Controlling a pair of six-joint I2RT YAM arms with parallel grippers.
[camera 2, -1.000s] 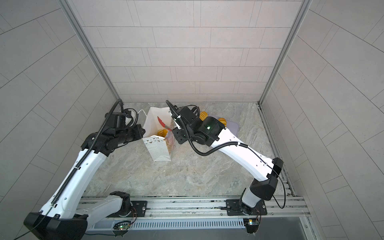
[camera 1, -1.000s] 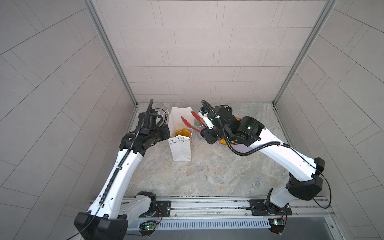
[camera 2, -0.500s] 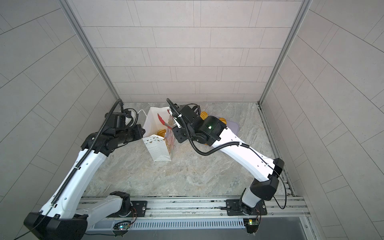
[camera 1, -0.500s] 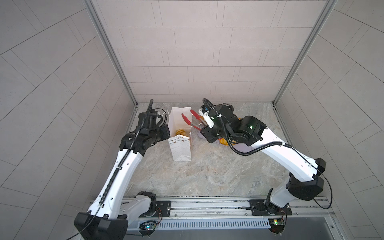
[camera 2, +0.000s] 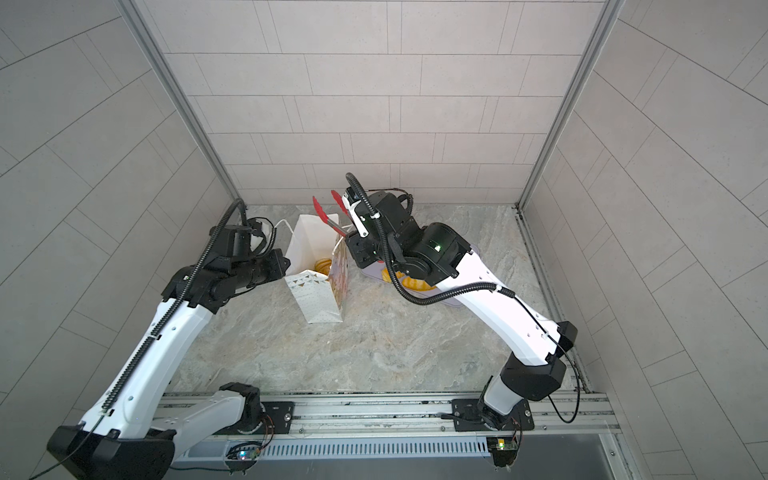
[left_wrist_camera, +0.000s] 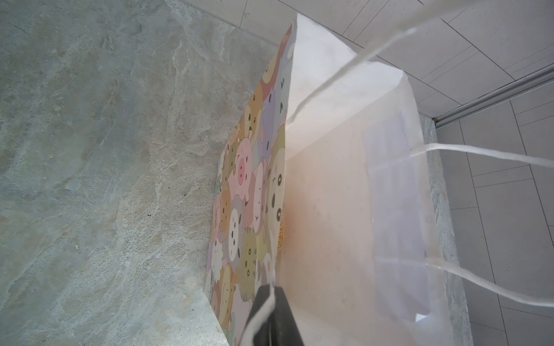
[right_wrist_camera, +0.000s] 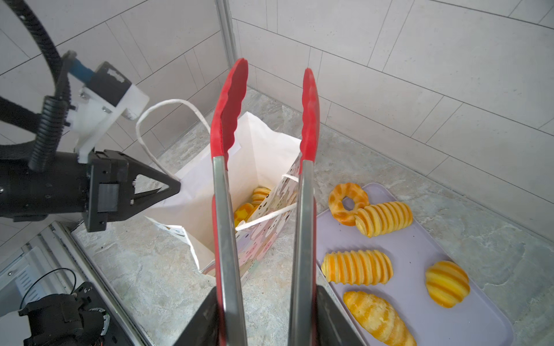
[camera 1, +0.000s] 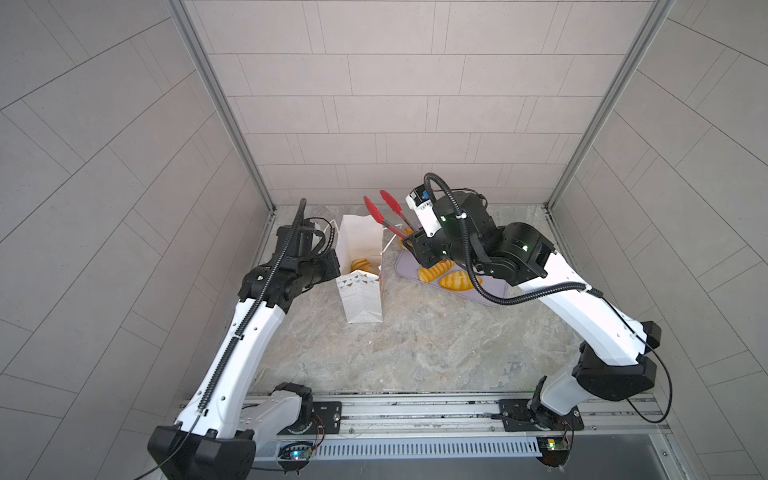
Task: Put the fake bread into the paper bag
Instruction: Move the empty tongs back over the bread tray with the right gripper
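Note:
The white paper bag (camera 1: 360, 299) (camera 2: 316, 297) (right_wrist_camera: 263, 149) stands open with fake bread (camera 1: 360, 264) (camera 2: 323, 264) (right_wrist_camera: 260, 193) at its bottom. My left gripper (camera 1: 332, 266) (left_wrist_camera: 272, 299) (right_wrist_camera: 172, 188) is shut on the bag's string handle (left_wrist_camera: 263, 308) at the rim. My right gripper (camera 1: 417, 245) (right_wrist_camera: 265, 302) is shut on the red-tipped tongs (camera 1: 376, 212) (camera 2: 322, 212) (right_wrist_camera: 229, 113). Their empty tips stand apart above the bag's mouth. More fake bread lies on the lilac tray (right_wrist_camera: 419, 254): a ring (right_wrist_camera: 337, 194), striped loaves (right_wrist_camera: 383, 218) (right_wrist_camera: 356, 266), an oval (right_wrist_camera: 446, 283) and a smoother loaf (right_wrist_camera: 377, 317).
The lilac tray (camera 1: 490, 297) lies right of the bag, partly under my right arm. Tiled walls close in the back and both sides. A rail with both arm bases (camera 1: 415, 415) runs along the front edge of the stone tabletop (camera 1: 415, 345).
The right arm has lifted the tongs, so their tips now stand higher above the bag's mouth. The left arm has held still on the bag.

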